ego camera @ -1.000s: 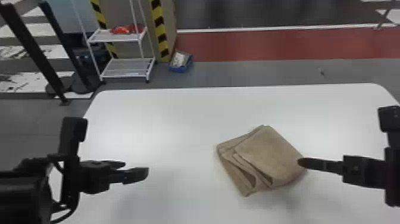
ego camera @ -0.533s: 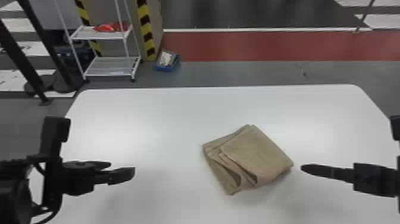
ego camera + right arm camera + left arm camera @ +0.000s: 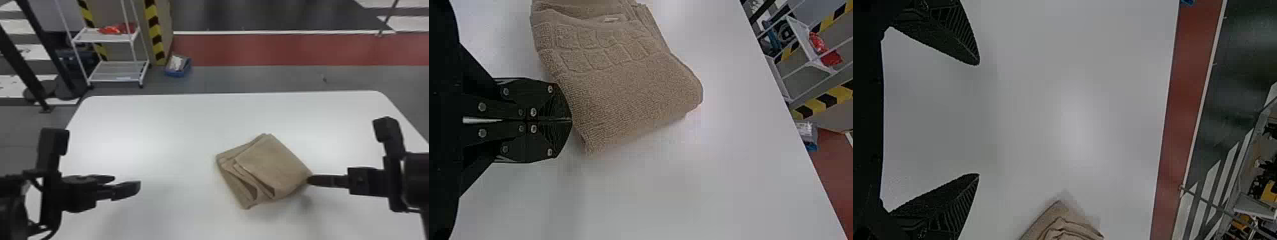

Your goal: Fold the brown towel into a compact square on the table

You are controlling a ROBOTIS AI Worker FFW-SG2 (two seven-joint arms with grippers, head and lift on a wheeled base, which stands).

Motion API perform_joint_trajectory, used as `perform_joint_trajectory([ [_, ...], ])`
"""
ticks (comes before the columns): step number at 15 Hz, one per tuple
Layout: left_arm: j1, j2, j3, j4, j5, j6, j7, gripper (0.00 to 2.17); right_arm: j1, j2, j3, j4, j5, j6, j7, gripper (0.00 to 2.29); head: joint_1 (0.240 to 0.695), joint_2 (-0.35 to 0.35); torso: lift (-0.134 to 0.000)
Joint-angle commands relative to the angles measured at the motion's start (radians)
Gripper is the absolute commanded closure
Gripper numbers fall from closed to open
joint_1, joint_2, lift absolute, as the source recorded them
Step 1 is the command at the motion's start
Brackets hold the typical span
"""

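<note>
Towel, one: the brown towel (image 3: 271,162) lies on the table (image 3: 178,127), on the robot's right of centre; folded in several layers, set askew, its layered edges fanned toward the left gripper (image 3: 127,182).
Grippers, two: one on either side of the towel, the left well apart from it, the right at its corner.
Left gripper, two fingers: spread wide, with nothing held between them.
Right gripper (image 3: 309,179), two fingers: closed flat together along their seam, with nothing seen gripped; the tips meet at the towel's edge, though whether they touch it cannot be told.
Table, one: white, with rounded far corners.
Obstruction, one: in the head view the right gripper's tips overlap the towel's near-side corner.
Rack, one: a white rack (image 3: 102,38) of two visible shelves beyond the table, a red item (image 3: 118,29) on the upper.
Striped bands, two: yellow and black, behind and beside the rack.
Box, one: a blue box (image 3: 178,72) on the floor near the rack.
Posts, two: dark and slanting, at the far left.
Floor strip, one: a red strip (image 3: 287,51) across the background.
</note>
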Motion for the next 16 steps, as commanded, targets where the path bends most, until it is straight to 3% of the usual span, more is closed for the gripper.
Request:
perform_joint_trajectory([
  [1, 0.009, 0.001, 0.01, 0.0, 0.006, -0.005, -0.001, 0.09, -0.05, 0.025, 0.035, 0.069, 0.015, 0.005, -0.05, 2.16, 0.695, 0.059, -0.125],
  [7, 0.026, 0.001, 0.024, -0.002, 0.013, -0.029, -0.006, 0.09, -0.208, 0.108, 0.04, 0.268, 0.03, -0.006, -0.228, 2.16, 0.695, 0.08, -0.125],
  [11, 0.037, 0.003, 0.042, -0.004, 0.024, -0.039, -0.007, 0.09, -0.28, 0.108, 0.026, 0.354, -0.017, -0.104, -0.34, 2.16, 0.695, 0.079, -0.125],
  [14, 0.043, 0.003, 0.049, -0.004, 0.026, -0.045, -0.007, 0.09, -0.306, 0.108, 0.024, 0.395, -0.092, -0.175, -0.423, 2.16, 0.695, 0.074, -0.125],
  [16, 0.044, 0.003, 0.05, -0.004, 0.027, -0.045, -0.007, 0.09, -0.322, 0.108, 0.026, 0.432, -0.103, -0.227, -0.441, 2.16, 0.695, 0.077, -0.125],
])
